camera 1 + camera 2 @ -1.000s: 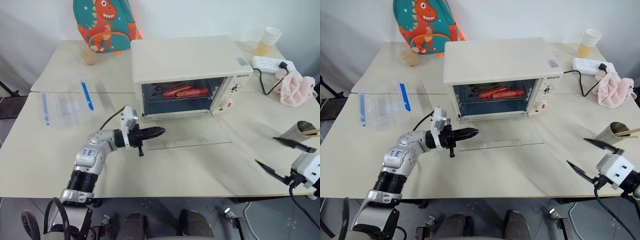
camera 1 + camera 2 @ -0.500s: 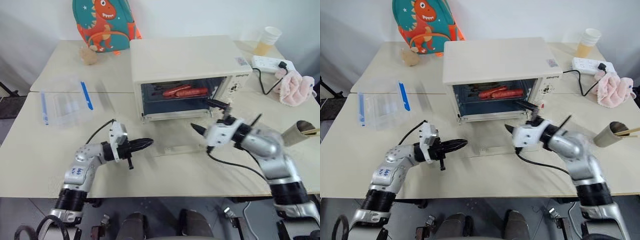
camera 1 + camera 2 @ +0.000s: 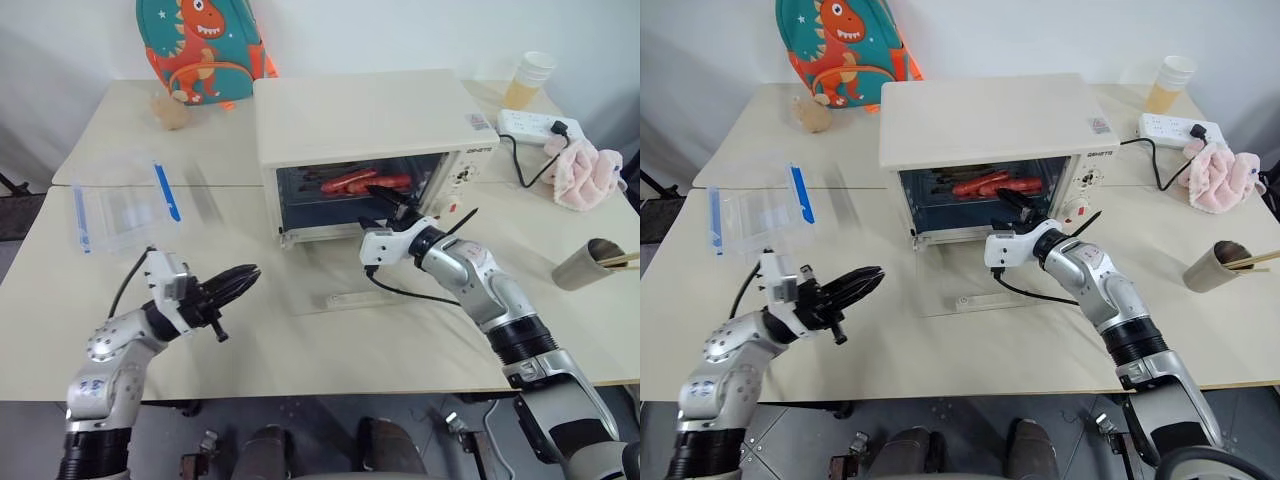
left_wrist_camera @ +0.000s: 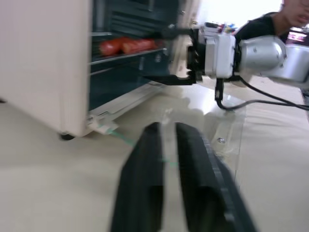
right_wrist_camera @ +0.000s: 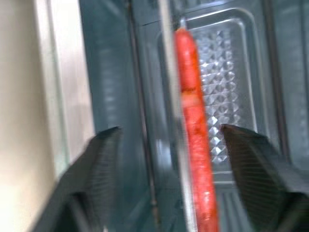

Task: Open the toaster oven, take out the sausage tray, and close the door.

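Observation:
The cream-white toaster oven [image 3: 360,110] stands mid-table with its glass door [image 3: 330,270] folded down flat on the tabletop. Inside, red sausages [image 3: 355,181] lie on the silver sausage tray [image 5: 227,72]. My right gripper [image 3: 385,203] is at the oven's mouth, open. In the right wrist view its fingertips [image 5: 108,145] stand on either side of the tray's near edge and the sausages, touching nothing that I can see. My left gripper [image 3: 248,275] hovers over the table left of the door. It holds nothing, and its fingers [image 4: 149,159] are a narrow gap apart.
A clear plastic box with blue strips [image 3: 120,205] sits at the left and a dinosaur backpack [image 3: 205,45] at the back. To the right are a power strip [image 3: 535,127], a pink cloth [image 3: 585,170], a paper cup [image 3: 530,80] and a grey cup with chopsticks [image 3: 590,262].
My right arm swung in from the table's right edge to the oven mouth. My left gripper drew back to the left from the door's edge and its fingers parted slightly.

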